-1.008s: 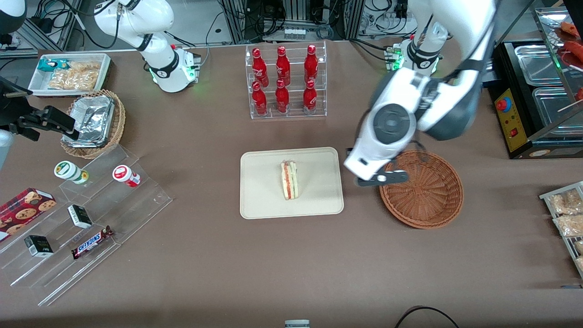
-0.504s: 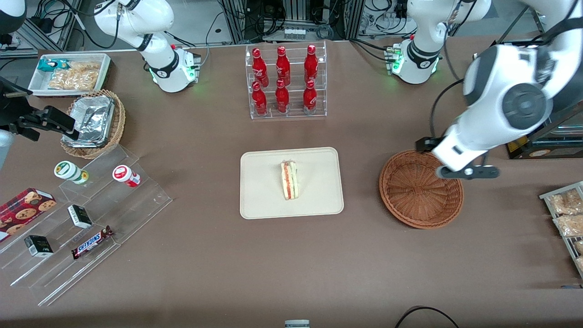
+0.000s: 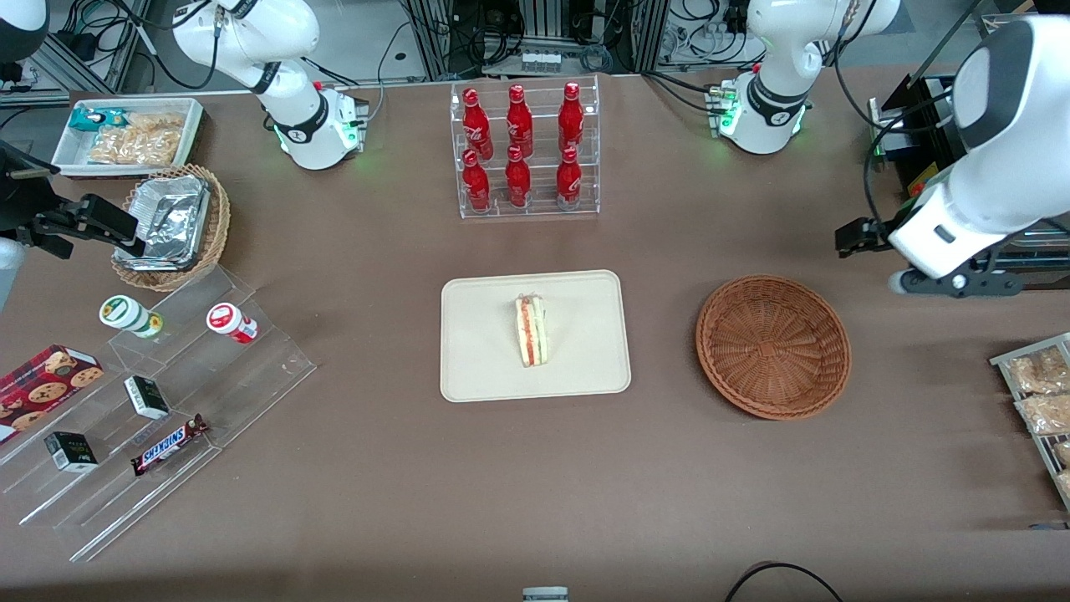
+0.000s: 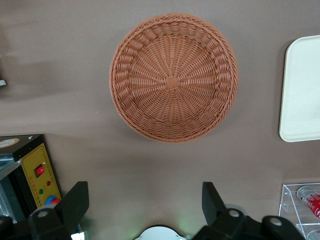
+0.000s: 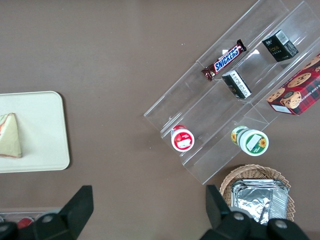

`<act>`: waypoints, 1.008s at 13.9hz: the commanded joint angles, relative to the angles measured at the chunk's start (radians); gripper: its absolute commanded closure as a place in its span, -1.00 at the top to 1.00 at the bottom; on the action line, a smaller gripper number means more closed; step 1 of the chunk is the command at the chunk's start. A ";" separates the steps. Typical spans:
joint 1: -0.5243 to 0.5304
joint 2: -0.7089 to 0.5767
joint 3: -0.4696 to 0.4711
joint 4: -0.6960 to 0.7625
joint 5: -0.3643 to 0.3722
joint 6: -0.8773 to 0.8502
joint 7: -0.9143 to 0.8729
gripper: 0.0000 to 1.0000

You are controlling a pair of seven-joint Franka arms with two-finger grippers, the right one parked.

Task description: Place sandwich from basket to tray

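The sandwich lies on the cream tray at the middle of the table, its red and green filling edge showing. It also shows in the right wrist view on the tray. The reddish-brown basket sits beside the tray toward the working arm's end, with nothing in it. My left gripper hangs above the table, past the basket toward the working arm's end, open and holding nothing. In the left wrist view the gripper has its fingers wide apart, with the basket and a tray edge below.
A clear rack of red bottles stands farther from the camera than the tray. A black machine with a yellow panel is close to the gripper. Snack packets, a stepped acrylic shelf, a foil-container basket and a white bin line the table's ends.
My left gripper has swung from between tray and basket, over the basket, out toward the working arm's end. The sandwich, tray and basket have not moved.
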 commanded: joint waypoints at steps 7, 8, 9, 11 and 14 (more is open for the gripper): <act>0.007 0.018 0.039 0.127 -0.004 -0.027 0.043 1.00; -0.001 0.035 0.054 0.136 -0.006 -0.022 0.044 1.00; -0.002 0.045 0.060 0.139 -0.004 -0.021 0.052 1.00; -0.005 0.044 0.074 0.141 -0.004 -0.020 0.105 1.00; -0.031 0.036 0.117 0.139 -0.010 -0.024 0.112 1.00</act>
